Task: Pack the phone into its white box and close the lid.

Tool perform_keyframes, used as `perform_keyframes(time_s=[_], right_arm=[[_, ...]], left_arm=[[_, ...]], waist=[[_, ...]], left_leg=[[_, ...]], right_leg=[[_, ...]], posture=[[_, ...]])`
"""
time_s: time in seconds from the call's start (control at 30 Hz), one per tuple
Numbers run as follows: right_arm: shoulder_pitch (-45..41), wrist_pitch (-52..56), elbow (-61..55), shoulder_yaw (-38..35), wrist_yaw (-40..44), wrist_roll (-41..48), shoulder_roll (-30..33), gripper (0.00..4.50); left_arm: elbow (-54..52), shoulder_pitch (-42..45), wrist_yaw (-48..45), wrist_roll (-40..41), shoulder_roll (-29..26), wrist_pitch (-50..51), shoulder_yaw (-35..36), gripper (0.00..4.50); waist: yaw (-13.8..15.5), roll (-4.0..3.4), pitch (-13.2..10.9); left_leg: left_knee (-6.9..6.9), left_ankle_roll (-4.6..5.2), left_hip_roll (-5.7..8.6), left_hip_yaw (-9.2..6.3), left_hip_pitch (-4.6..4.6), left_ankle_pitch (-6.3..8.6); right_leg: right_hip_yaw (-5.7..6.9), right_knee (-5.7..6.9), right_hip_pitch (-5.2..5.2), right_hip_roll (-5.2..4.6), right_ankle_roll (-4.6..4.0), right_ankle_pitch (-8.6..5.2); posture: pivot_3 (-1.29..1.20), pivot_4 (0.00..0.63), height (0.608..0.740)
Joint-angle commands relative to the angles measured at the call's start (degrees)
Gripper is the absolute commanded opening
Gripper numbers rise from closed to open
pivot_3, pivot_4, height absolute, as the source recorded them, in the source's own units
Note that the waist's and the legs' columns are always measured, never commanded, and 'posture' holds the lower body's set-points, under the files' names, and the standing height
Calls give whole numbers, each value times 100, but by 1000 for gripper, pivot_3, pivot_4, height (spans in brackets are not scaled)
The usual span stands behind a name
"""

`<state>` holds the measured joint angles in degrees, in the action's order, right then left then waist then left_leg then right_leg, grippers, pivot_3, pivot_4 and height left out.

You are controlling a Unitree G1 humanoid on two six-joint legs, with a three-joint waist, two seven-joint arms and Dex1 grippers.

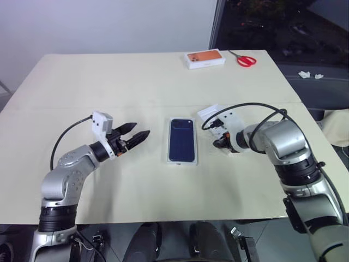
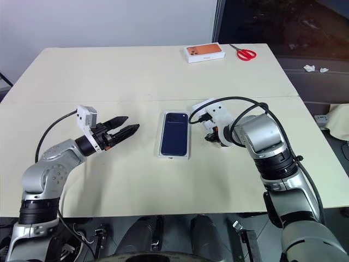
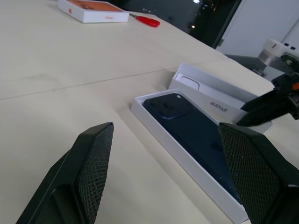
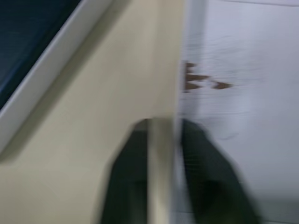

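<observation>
Left eye view: phone lies in the white box mid-tabletop. Right tool closes on the lid's wall; left tool gapes empty. Next, likely lifting the lid squarely over the box.

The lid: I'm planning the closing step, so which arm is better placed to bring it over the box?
Right. The right gripper is closing on the lid's wall beside the white box, where the phone lies. The left gripper hovers open, apart.

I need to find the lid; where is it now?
In the head views the lid lies on the table, just right of the white box holding the phone, between the right hand's closing fingers.
</observation>
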<state>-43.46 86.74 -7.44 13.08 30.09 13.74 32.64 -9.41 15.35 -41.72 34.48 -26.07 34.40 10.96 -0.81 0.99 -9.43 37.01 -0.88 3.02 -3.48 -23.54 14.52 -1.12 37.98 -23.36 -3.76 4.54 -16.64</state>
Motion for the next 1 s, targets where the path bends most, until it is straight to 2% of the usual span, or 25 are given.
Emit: perform_keyframes(time_s=[0.03, 0.13, 0.33, 0.43, 0.53, 0.63, 0.73, 0.87, 1.0], right_arm=[[-55, -125, 8, -93, -89, 33, -17, 41], [-84, -202, -7, -143, -36, 123, -11, 41], [-680, -274, 410, -1337, -424, 211, -788, 41], [-1024, -435, 376, -2340, -505, 569, -1419, 41], [-1258, 350, 138, -3587, -506, 1097, -2292, 41], [-1603, 576, 652, -5127, -1038, 2013, -3295, 41], [-1711, 576, 1144, -5920, -1559, 3315, -3981, 41], [-1477, 576, 1551, -6498, -2609, 4559, -4634, 41], [-680, 576, 1853, -6015, -3244, 5511, -4790, 41]], left_arm=[[-223, -19, 42, 111, -24, -59, 88, 3755], [-180, 35, 73, 119, -54, -26, 102, 3755], [-137, 64, 63, 179, -143, 0, 152, 3755], [-102, 71, 54, 174, -312, -47, 290, 3755], [-81, 120, 30, 347, -443, 18, 505, 3755], [-19, 205, 16, 572, -554, 40, 820, 3755], [243, 321, -104, 865, -821, 53, 1288, 3755], [329, 270, -265, 1088, -1006, 102, 1524, 3755], [219, 91, -272, 1103, -1059, 149, 1461, 3755]], waist=[[-1, 0, 0], [3, 0, 0], [-21, -3, -2], [-10, -3, -3], [-10, -5, -2], [-13, -7, -3], [-26, -11, -5], [-29, -18, -9], [-27, -16, -8]], left_leg=[[0, 0, 0, 0, 0, 0], [1, 0, 0, 0, 0, 0], [-1, 0, -2, 1, 0, 0], [-1, 0, -2, 0, 0, 0], [-3, 0, -3, 0, -1, 0], [-3, 0, -4, -2, -1, 0], [-4, -1, -4, -1, 0, 0], [-12, -1, -3, 5, 0, -1], [-8, 0, 2, 6, 1, 0]], right_leg=[[0, 0, 0, 0, 0, 0], [0, 0, 1, 1, 0, 0], [-2, 3, -2, 6, 0, 0], [0, 3, -3, 7, 0, 0], [0, 3, -4, 7, 0, 0], [0, 5, -4, 7, 0, 0], [0, 8, -6, 7, 0, 1], [-7, 8, -12, 6, -1, 0], [-7, 5, -5, -2, -1, 0]], posture=[[0, 150, 740], [0, 150, 740], [0, 150, 740], [0, 150, 740], [0, 150, 740], [0, 150, 740], [0, 150, 740], [0, 150, 740], [0, 150, 740]])
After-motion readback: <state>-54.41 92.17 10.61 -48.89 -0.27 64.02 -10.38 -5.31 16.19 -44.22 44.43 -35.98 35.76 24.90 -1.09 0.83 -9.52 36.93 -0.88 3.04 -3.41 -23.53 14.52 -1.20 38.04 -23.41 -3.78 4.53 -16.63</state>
